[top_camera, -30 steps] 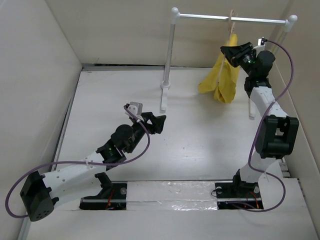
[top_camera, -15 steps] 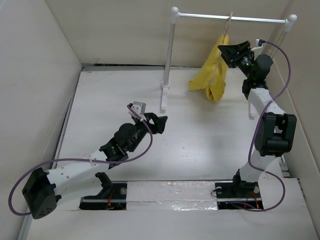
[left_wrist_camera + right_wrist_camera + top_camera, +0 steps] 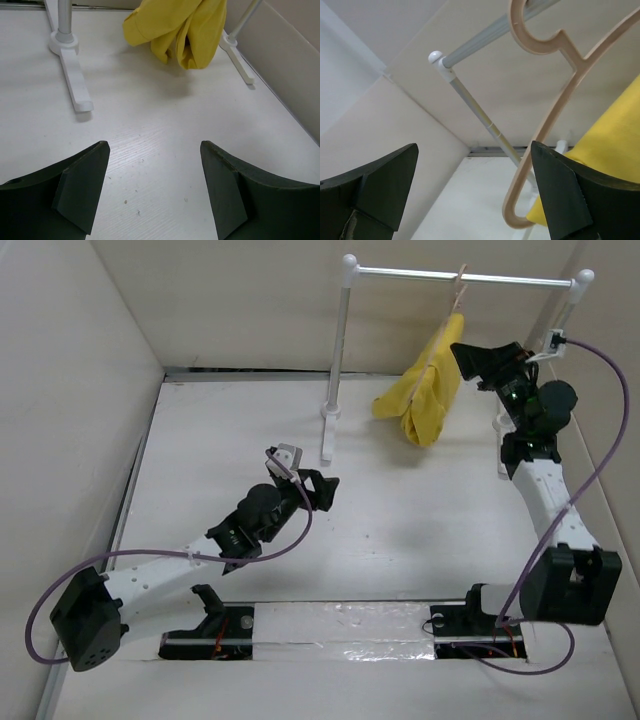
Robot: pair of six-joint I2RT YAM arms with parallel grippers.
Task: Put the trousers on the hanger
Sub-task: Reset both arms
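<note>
1. Desk (image 3: pixel 400 530): plain white top filling the middle of the top view, walled at the left, back and right.

2. Rack (image 3: pixel 342 360): white posts on flat feet with a grey metal bar across the top. It stands at the upper centre and right of the top view.

3. Trousers (image 3: pixel 425 390): plain bright yellow, folded over and hanging in a bunched drape below the bar, upper right of centre in the top view. In the left wrist view they hang at the top of the frame between the two rack feet, with a shadow on the desk beneath.

4. Hanger (image 3: pixel 549 125): slim, beige. Its hook is over the bar and it carries the trousers, and the yellow cloth shows at its lower right in the right wrist view.

5. Right hand (image 3: pixel 480 358): raised at the upper right of the top view, just beside the trousers. Its fingers are spread wide and grasp nothing; the hanger is seen beyond the gap, apart from both fingers.

6. Left hand (image 3: pixel 155 190): well above the desk at centre left of the top view, well apart from the trousers and pointing toward them. Its fingers are spread with only bare desk between them.
</note>
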